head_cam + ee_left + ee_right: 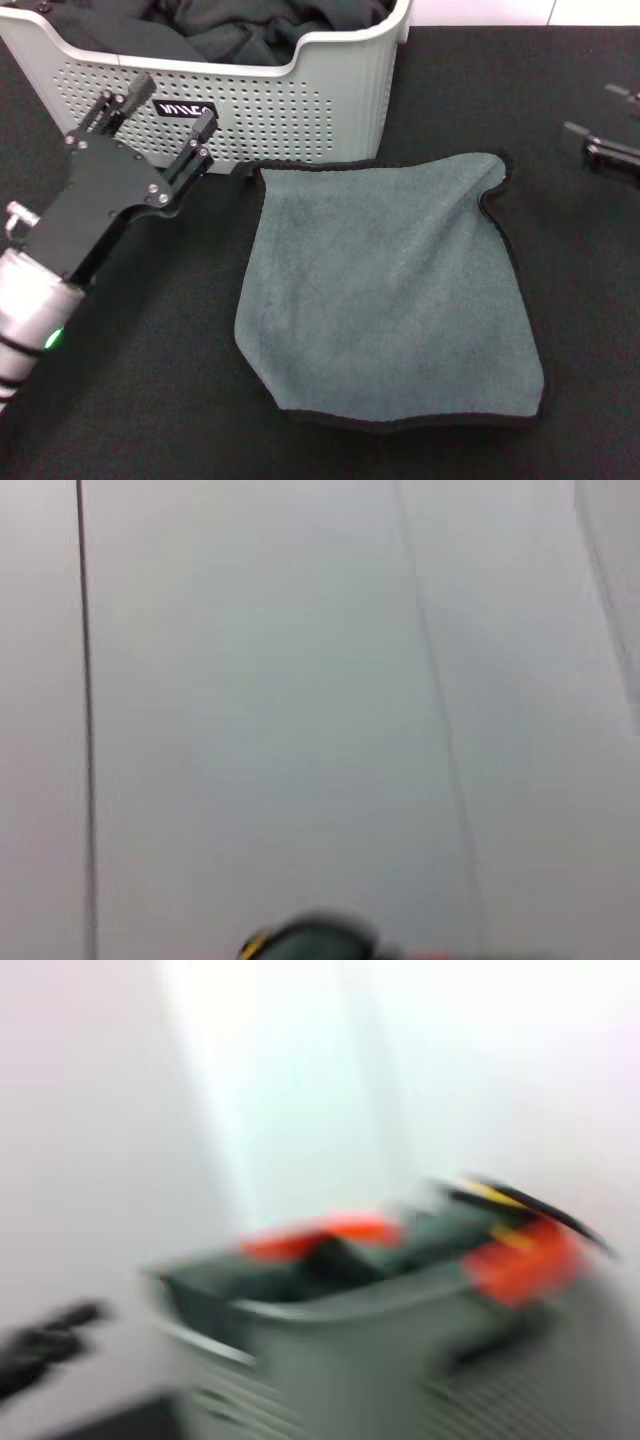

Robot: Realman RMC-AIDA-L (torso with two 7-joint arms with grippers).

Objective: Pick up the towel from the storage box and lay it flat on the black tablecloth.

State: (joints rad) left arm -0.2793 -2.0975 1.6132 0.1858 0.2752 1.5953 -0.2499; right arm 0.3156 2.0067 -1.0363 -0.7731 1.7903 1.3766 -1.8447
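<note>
Head view: towel spread out on the black cloth

The towel (385, 290) is seen lying almost flat on the black tablecloth (150, 400), just in front of the storage box (300, 110). One far corner touches the box. Dark cloths (250, 30) are piled inside the box. A small black label (183, 110) with white letters is stuck on the box front, but the letters cannot be read. The left gripper (160, 120) is held open and empty beside the label. Only a bit of the right gripper (610, 140) is seen at the edge, and it is open.

The head view is evenly lit and sharp, with soft shadows; the right wrist view is overexposed and heavily motion-blurred.
</note>
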